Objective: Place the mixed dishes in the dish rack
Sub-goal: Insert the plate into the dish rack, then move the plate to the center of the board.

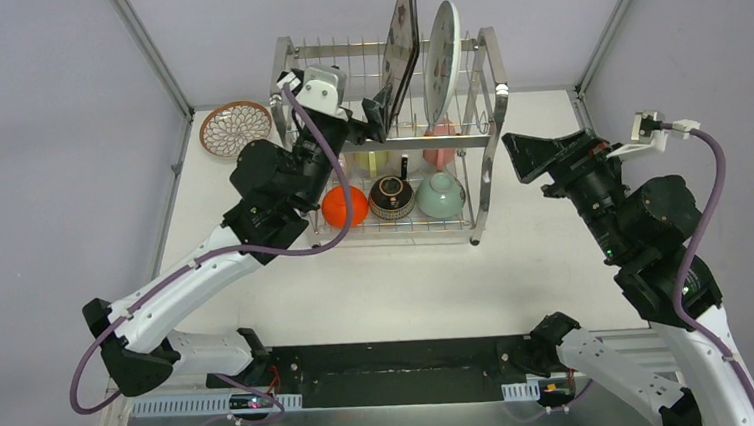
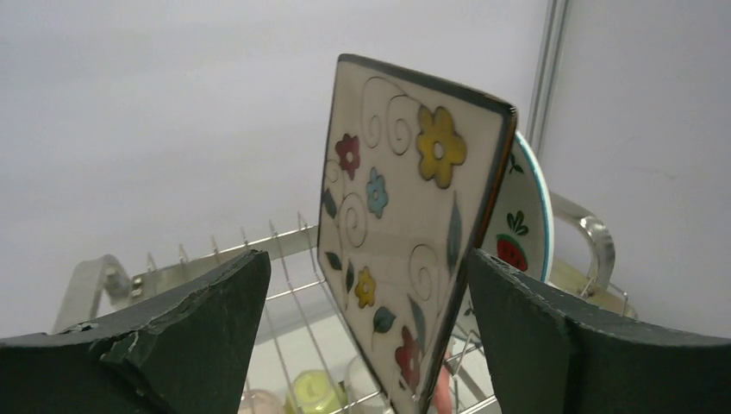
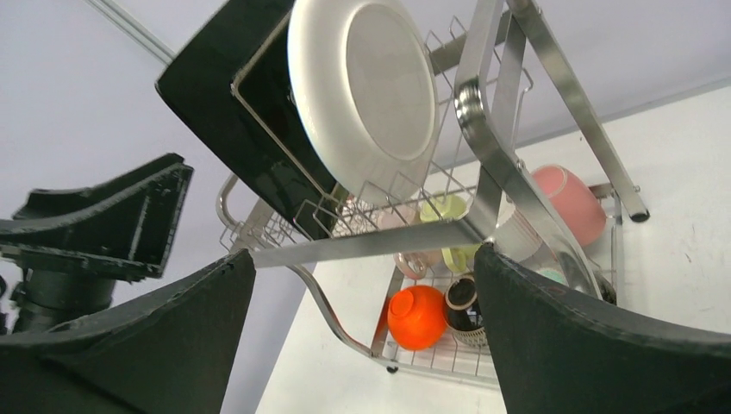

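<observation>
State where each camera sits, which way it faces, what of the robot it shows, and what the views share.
Top external: above and behind the bases, looking down on the table; both arms and the dish rack show.
Left wrist: on the left arm, facing the square floral plate standing in the rack; the left gripper shows open around it.
Right wrist: high by the rack's right end, looking across at the white strawberry plate from behind; the right gripper shows open.
Shared: both plates appear in all three views.
</observation>
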